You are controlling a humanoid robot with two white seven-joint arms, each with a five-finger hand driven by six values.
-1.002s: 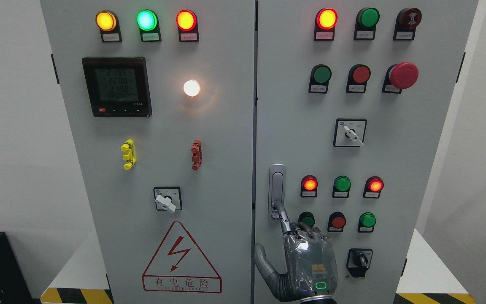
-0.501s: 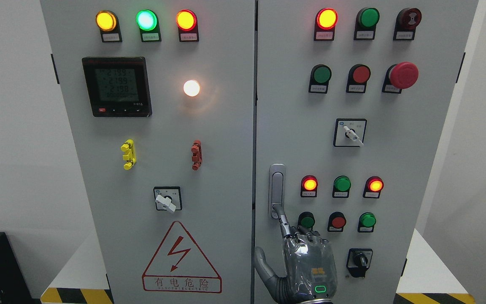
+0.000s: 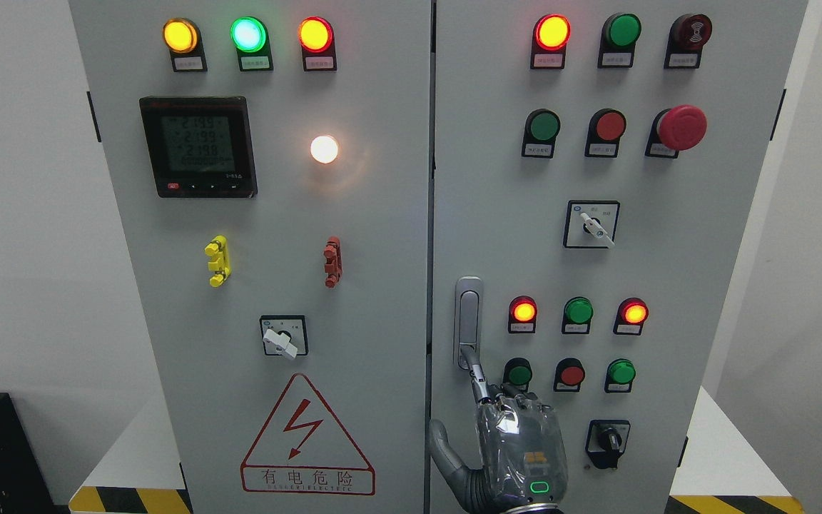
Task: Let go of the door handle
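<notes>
The door handle point(image 3: 468, 323), a slim upright silver bar in a rounded grey plate, sits on the right cabinet door point(image 3: 696, 285) by its left edge. The right hand point(image 3: 507, 435), cut off at the bottom edge, extends its index finger point(image 3: 477, 371) to the handle's lower end; other fingers curled, gripping nothing.
</notes>
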